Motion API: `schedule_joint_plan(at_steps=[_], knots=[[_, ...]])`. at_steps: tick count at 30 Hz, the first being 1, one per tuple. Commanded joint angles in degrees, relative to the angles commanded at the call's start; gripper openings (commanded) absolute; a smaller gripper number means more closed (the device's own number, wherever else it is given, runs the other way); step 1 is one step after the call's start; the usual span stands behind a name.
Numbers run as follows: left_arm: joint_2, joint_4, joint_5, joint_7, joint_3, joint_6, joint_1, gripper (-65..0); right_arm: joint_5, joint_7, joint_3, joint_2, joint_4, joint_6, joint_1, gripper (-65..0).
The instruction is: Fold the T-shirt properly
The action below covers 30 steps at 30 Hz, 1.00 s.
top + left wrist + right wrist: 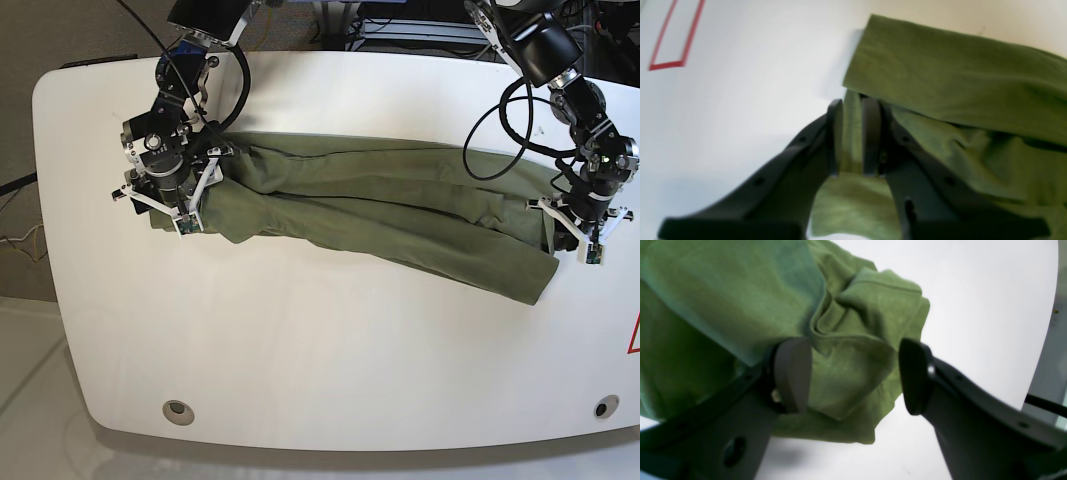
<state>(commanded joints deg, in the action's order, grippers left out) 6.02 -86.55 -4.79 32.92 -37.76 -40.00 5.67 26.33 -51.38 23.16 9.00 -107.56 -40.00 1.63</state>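
the left gripper [853, 136] is slightly open at the edge of the shirt [380, 205], holding nothing. the right gripper [853, 376] is wide open around a bunched sleeve, gripping nothing.

White table [320, 350] with rounded corners; smooth, glossy top. Round metal fitting [178, 409] set into the near left corner, a second one [600, 408] near right. Red tape mark [634, 335] at the right edge, cut off by the frame; in the left wrist view a red outlined rectangle [675, 36] shows on the surface.

Lying directly on the top: olive-green T-shirt [380, 215], drawn into a long rumpled band from far left toward the right side, sagging nearer at its right end. Bare white surface all along the near half.
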Motion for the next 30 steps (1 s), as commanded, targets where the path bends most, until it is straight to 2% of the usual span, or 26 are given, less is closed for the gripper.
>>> schedule_joint_plan(at_steps=[4,13,22,28,30], knots=[[0.2,1.1,0.0,-0.1,0.0,0.0,0.0,-52.8,0.1,0.0,0.0,0.0,0.0,0.0,0.0,-25.6],[0.4,4.2,0.0,-0.1,0.0,0.0,0.1,-24.4,0.1,0.0,0.0,0.0,0.0,0.0,0.0,-25.6],[0.4,3.3,-0.1,0.0,0.0,0.0,-0.2,-23.5,0.1,0.0,-0.1,0.0,0.0,0.0,0.0,-25.6],[0.3,-2.7,-0.2,0.3,0.0,0.0,-3.1,-23.4,0.1,0.0,-0.1,0.0,0.0,0.0,0.0,-25.6],[0.3,-5.0,-0.2,0.3,0.2,1.7,-4.6,-23.2,0.1,0.0,-0.1,0.0,0.1,0.0,0.0,-25.6]])
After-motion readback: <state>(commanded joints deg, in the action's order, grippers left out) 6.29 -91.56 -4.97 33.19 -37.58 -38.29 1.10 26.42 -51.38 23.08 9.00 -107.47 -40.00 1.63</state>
